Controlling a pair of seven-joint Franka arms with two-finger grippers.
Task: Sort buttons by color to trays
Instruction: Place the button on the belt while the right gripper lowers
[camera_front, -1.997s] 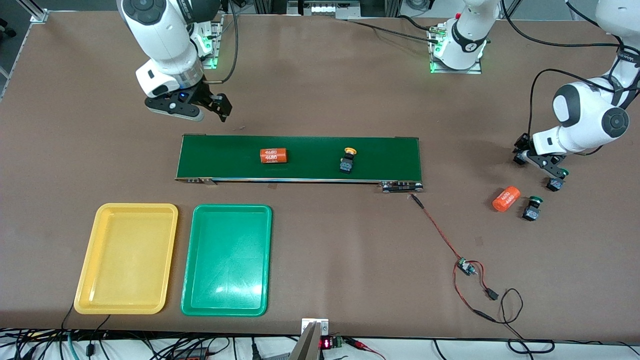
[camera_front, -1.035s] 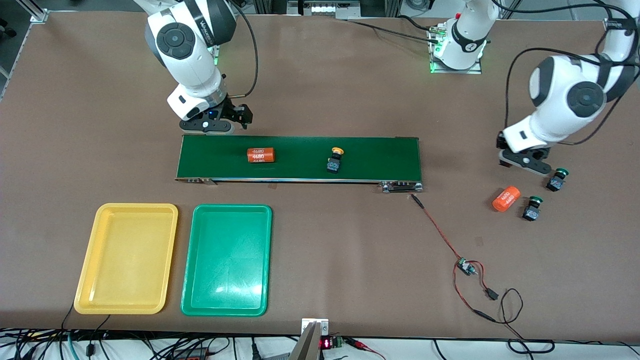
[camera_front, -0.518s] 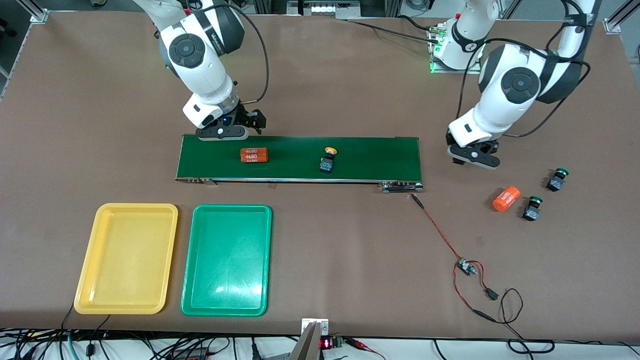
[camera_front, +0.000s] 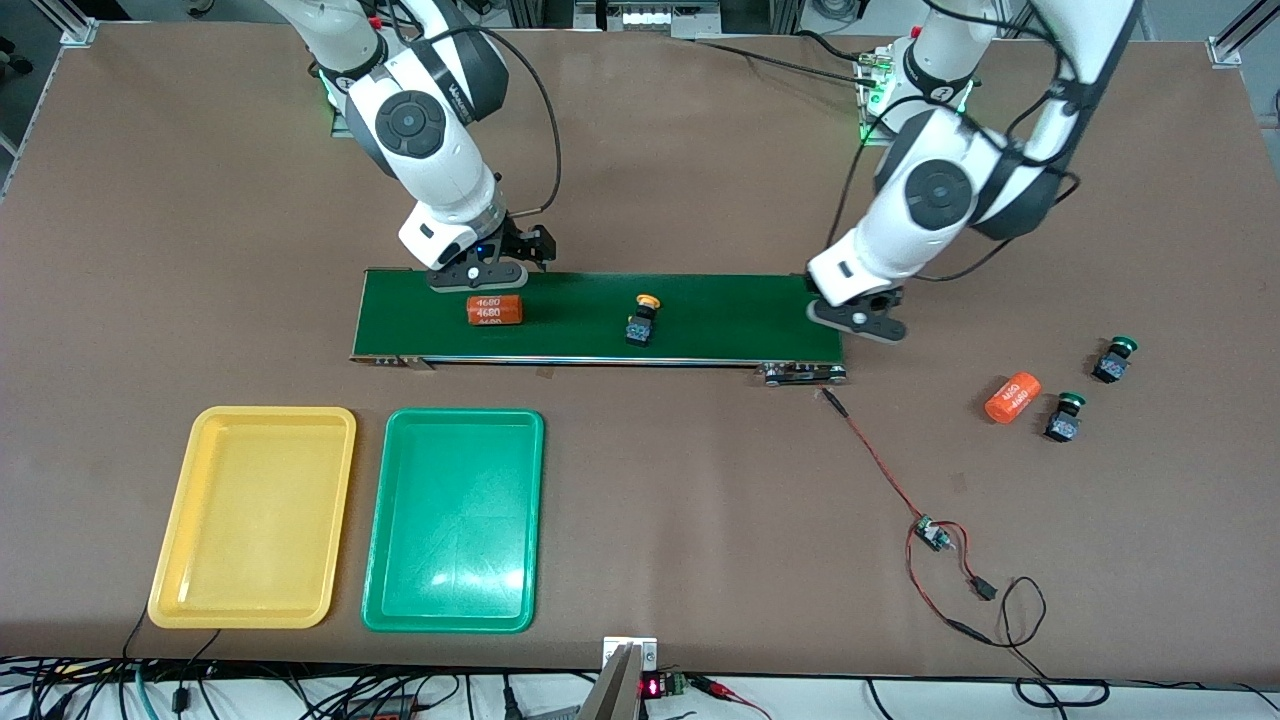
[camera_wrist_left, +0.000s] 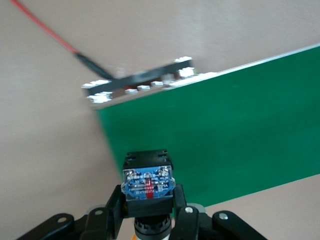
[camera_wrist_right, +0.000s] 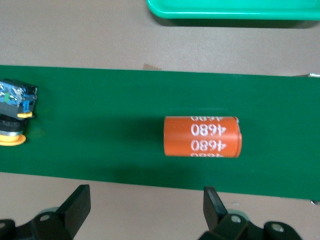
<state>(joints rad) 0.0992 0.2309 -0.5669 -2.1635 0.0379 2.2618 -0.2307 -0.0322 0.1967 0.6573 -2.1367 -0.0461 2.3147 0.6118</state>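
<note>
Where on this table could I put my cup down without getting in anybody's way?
Bare tabletop lies between the green tray and the red wire, nearer the camera than the conveyor belt. Both trays, including the yellow tray, are empty. It is crowded on the belt and around the two green buttons beside an orange cylinder.

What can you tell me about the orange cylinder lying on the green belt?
The orange cylinder is a short, smooth drum with "4680" printed in white several times around its side. It lies on its side on the belt, toward the right arm's end, touching only the belt. A yellow button sits apart from it on the same belt. The open right gripper is above the cylinder, not touching.
</note>
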